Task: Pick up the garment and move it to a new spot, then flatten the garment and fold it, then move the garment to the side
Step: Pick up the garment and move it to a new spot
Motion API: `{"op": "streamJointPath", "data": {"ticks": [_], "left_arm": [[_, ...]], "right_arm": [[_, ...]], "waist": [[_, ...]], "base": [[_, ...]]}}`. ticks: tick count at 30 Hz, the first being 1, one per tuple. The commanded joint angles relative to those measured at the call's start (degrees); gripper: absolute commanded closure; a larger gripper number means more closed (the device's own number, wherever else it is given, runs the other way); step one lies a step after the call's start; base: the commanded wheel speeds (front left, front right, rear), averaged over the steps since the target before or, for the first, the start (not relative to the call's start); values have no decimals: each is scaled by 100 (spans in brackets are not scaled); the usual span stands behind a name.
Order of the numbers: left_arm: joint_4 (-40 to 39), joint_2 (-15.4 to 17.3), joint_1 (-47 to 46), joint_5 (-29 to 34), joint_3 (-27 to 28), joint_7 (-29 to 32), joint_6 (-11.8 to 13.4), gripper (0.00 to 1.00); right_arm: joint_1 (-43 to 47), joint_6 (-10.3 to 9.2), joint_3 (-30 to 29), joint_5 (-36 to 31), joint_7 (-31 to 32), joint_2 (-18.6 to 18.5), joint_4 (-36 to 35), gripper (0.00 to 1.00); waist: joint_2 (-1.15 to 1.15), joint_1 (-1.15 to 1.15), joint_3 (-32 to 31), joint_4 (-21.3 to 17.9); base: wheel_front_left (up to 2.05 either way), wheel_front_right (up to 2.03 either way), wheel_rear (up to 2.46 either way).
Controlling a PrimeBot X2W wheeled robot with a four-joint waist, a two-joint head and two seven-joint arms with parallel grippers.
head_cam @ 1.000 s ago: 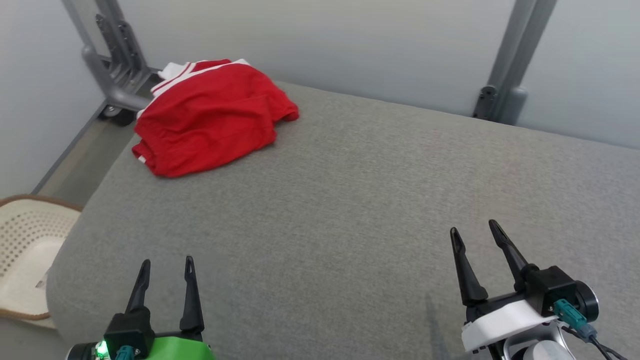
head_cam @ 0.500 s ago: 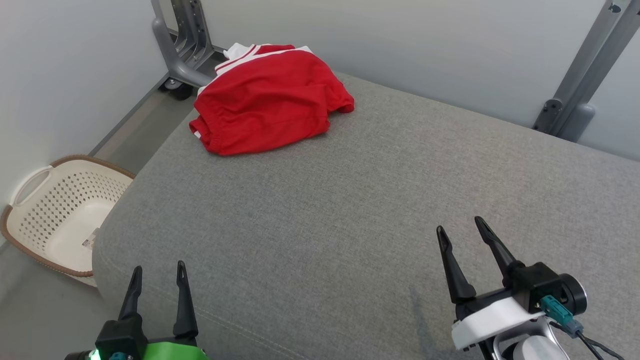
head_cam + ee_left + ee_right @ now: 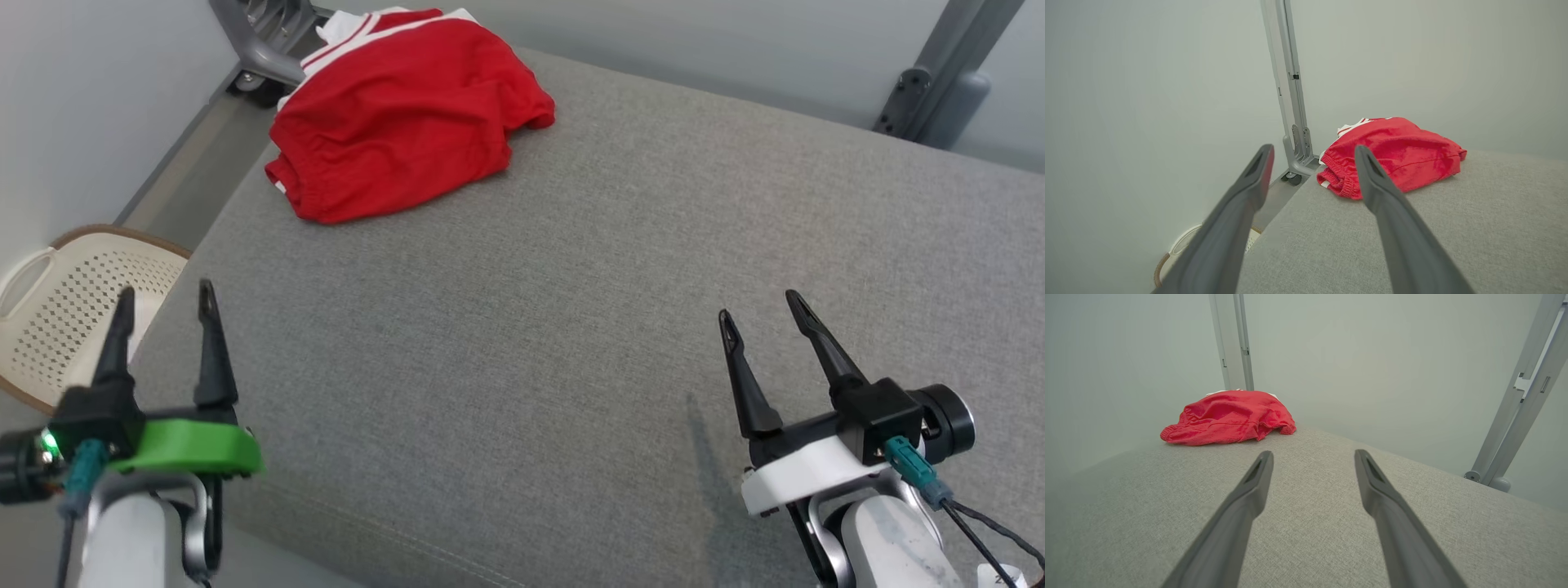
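The garment (image 3: 400,114) is a crumpled red piece with white trim, lying at the far left corner of the grey padded surface (image 3: 571,286). It also shows in the left wrist view as the garment (image 3: 1392,151) and in the right wrist view as the garment (image 3: 1229,416). My left gripper (image 3: 163,294) hovers open and empty over the surface's near left edge, well short of the garment. Off at the near right, my right gripper (image 3: 763,306) is open with nothing between its fingers.
A cream perforated laundry basket (image 3: 49,310) sits on the floor left of the surface. A grey metal frame post with a caster (image 3: 261,49) stands just behind the garment, and another post (image 3: 931,73) at the far right. Pale walls close in behind and on the left.
The head camera has shifted, so the whole scene has slid. My left gripper has risen and now reaches higher in the view, over the left edge. The garment lies as before.
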Motion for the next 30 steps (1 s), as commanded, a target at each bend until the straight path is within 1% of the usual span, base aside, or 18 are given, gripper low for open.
{"op": "streamJointPath", "data": {"ticks": [1,5,11,15,18,22,25,30], "left_arm": [[150,103,-314,6,56,-4,-55,0],[852,396,-1162,-72,117,42,-215,0],[2094,740,-2400,-344,153,388,-433,0],[2753,800,-2971,-563,185,604,-486,0],[3272,797,-3269,-865,331,720,-529,0],[3845,956,-3539,-954,299,865,-571,0],[4213,996,-3661,-1032,291,923,-577,0],[4694,1121,-3831,-1212,446,793,-523,0]], "right_arm": [[-126,0,8,-75,-18,-30,-40,0],[-319,0,-9,-200,-18,-30,-102,0],[-562,0,-84,-379,-18,-75,-228,0],[-655,0,-82,-432,-18,-155,-333,0],[-724,0,-51,-459,-18,-237,-452,0],[-785,0,7,-509,-18,-286,-645,0],[-823,0,51,-532,-18,-315,-814,0],[-772,0,92,-582,-18,-380,-1069,0]], "waist": [[0,0,457,-360],[0,0,842,-634],[0,0,1349,-975],[0,0,1613,-1125],[0,0,1798,-1224],[0,0,2013,-1342],[0,0,2141,-1405],[0,0,2306,-1470]], "base": [[0,0,0],[0,0,0],[0,0,0],[0,0,0],[0,0,0],[0,0,0],[0,0,0],[0,0,0]]}}
